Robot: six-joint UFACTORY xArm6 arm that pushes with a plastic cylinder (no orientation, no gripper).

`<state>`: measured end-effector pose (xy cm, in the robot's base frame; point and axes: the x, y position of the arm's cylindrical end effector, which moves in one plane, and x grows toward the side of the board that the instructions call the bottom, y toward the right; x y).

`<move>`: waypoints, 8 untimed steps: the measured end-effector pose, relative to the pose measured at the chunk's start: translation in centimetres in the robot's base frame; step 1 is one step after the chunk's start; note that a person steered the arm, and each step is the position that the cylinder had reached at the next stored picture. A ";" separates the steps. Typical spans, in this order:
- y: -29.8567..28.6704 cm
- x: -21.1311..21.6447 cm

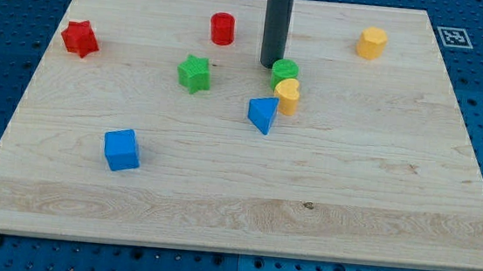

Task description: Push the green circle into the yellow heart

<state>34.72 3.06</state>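
Note:
The green circle [285, 70] sits just above the yellow heart [287, 96] near the board's middle, and the two touch. My tip [271, 64] stands at the green circle's upper left edge, right against it. The rod rises straight up out of the view's top. The blue triangle [263, 114] lies just to the lower left of the yellow heart, close to it or touching it.
A green star [194, 73] lies left of the tip. A red cylinder [223, 29] and a red star [80, 38] are at the upper left. A yellow hexagon [371, 42] is at the upper right. A blue cube [122, 150] is at the lower left.

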 end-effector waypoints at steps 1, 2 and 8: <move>0.5 -0.3; 0.6 -0.3; -0.6 2.1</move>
<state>36.78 2.43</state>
